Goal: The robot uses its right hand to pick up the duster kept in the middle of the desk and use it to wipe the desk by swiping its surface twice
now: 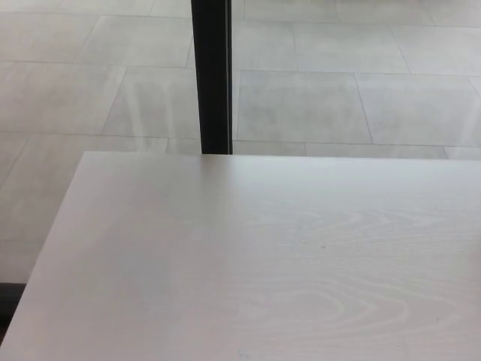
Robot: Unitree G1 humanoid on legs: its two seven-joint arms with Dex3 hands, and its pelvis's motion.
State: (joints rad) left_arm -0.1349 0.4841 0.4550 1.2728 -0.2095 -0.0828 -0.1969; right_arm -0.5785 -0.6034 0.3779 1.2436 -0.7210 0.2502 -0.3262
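The pale wooden desk (248, 256) fills the lower part of the head view, its far edge running across the middle of the picture. No duster shows on it at this moment. Neither of my hands shows in the picture, and no arm reaches in from either side.
A black vertical post (211, 75) stands behind the desk's far edge, left of centre. Beyond it lies a floor of large grey tiles (338, 90). The desk's left edge slants down to the lower left corner, with a dark patch (9, 297) beside it.
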